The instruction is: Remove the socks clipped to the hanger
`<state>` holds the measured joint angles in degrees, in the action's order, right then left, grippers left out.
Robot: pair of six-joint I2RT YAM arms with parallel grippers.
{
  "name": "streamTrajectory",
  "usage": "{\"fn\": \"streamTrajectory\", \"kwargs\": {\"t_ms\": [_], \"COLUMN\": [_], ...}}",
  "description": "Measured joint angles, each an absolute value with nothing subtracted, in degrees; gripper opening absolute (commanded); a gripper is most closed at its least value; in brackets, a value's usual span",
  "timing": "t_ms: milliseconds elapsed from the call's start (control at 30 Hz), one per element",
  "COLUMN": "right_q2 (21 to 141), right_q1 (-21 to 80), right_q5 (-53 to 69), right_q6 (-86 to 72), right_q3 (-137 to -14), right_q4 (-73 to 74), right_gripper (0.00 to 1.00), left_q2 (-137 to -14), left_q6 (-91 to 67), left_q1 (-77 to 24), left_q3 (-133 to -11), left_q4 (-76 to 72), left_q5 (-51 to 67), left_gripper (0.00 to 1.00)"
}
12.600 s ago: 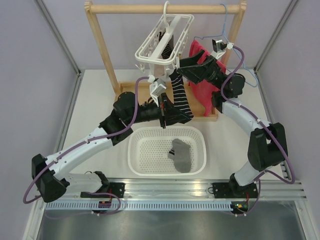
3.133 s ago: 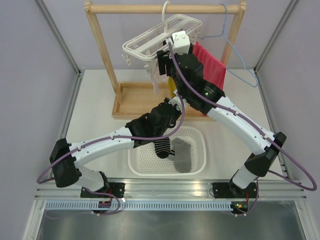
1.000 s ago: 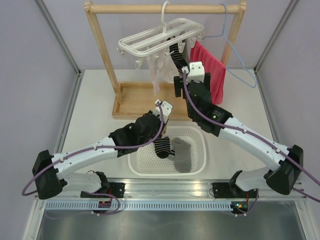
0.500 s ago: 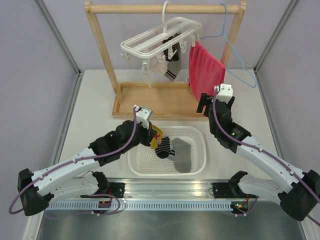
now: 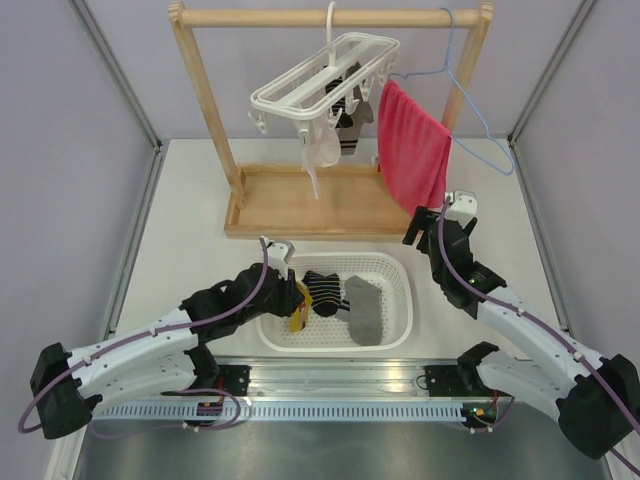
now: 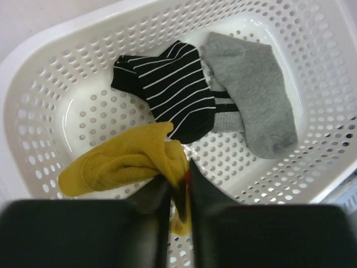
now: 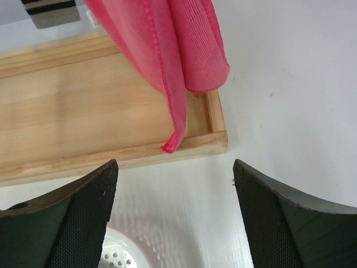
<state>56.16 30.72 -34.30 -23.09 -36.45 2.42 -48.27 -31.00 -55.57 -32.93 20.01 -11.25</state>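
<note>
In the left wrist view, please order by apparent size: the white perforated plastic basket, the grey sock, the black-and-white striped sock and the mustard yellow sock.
1. white perforated plastic basket
2. grey sock and black-and-white striped sock: about alike, not ranked
3. mustard yellow sock: bunched and nearest the camera, so unsure

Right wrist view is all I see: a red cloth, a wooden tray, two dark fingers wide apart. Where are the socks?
Observer: Three are in the white basket near the arms: a grey sock, a black-and-white striped sock and a mustard sock.
Operator: What is the other arm doing?
Observer: It hangs over that basket, and the left fingers pinch the mustard sock's edge.
</note>
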Motion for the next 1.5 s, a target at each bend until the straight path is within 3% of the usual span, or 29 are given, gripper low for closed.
{"fn": "streamTrajectory", "kwargs": {"t_ms": [33, 67, 833, 1200, 1500], "right_q2": [55.75, 55.4, 50.35, 49.54, 48.6], "right_q1": [30.46, 30.2, 25.87, 24.08, 22.0], "right_q5": [-34.11, -33.8, -28.03, -26.06, -23.44], "right_q6": [-23.49, -23.92, -27.77, -27.94, -28.25], "right_q3": [-35.62, -34.87, -28.1, -26.92, -25.82], "right_q4": [2.39, 2.37, 0.36, -0.14, -0.95], "right_gripper": [0.87, 0.88, 0.89, 0.89, 0.89], "left_q2": [-48.75, -49.21, -50.54, -51.46, -63.7], "left_q6": [-31.51, -31.99, -34.39, -33.41, -34.59], "left_q1": [-55.57, -55.57, -53.95, -37.17, -27.99], "left_q3": [-32.64, -32.4, -35.94, -40.69, -43.7], "left_q4": [20.12, 20.27, 23.99, 16.32, -0.51], "left_q5": [-11.16, -11.14, -16.95, -7.03, 3.68], "left_gripper": [0.93, 1.0, 1.0, 1.0, 1.0]}}
